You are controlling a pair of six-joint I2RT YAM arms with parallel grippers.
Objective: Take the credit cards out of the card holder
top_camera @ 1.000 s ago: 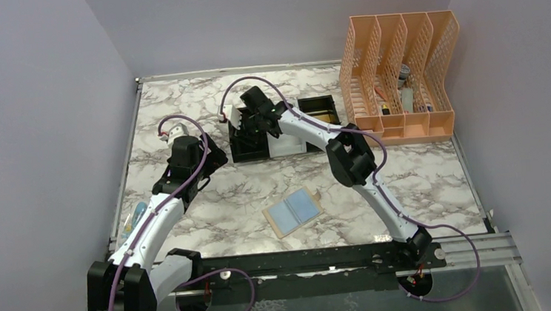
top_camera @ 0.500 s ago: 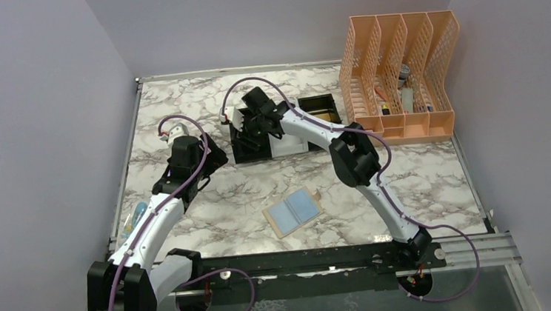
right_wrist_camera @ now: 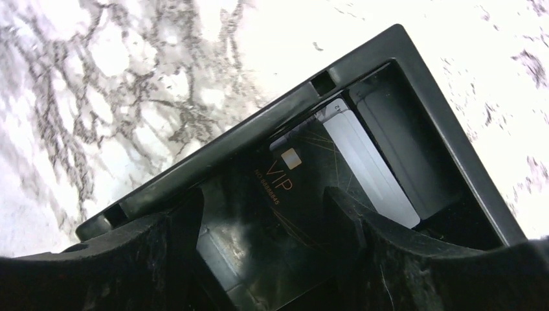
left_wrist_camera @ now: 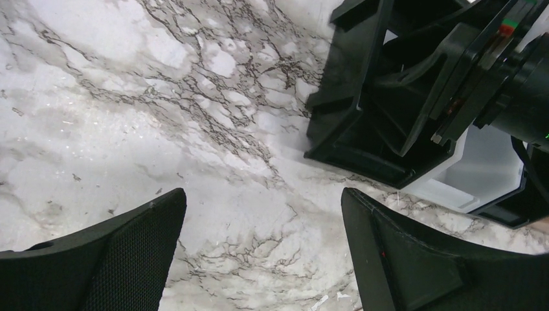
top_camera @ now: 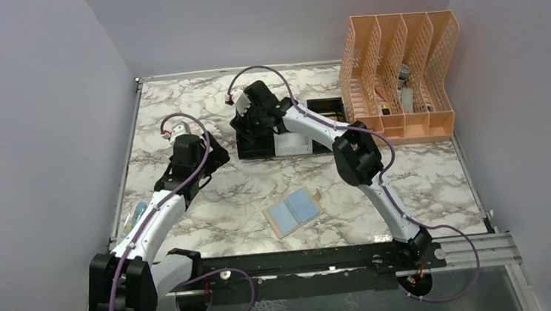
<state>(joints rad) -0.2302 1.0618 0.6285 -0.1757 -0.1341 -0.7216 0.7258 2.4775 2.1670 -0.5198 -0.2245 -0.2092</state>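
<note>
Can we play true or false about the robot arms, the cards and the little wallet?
1. The card holder lies open on the table. True.
2. The left fingers are squeezing a card. False: they are apart above the table and hold nothing.
3. A dark card marked VIP lies inside the black bin. True.
4. The right fingers are over the card holder. False: they are open over the black bin.
5. A silvery card lies beside the dark card in that bin. True.
</note>
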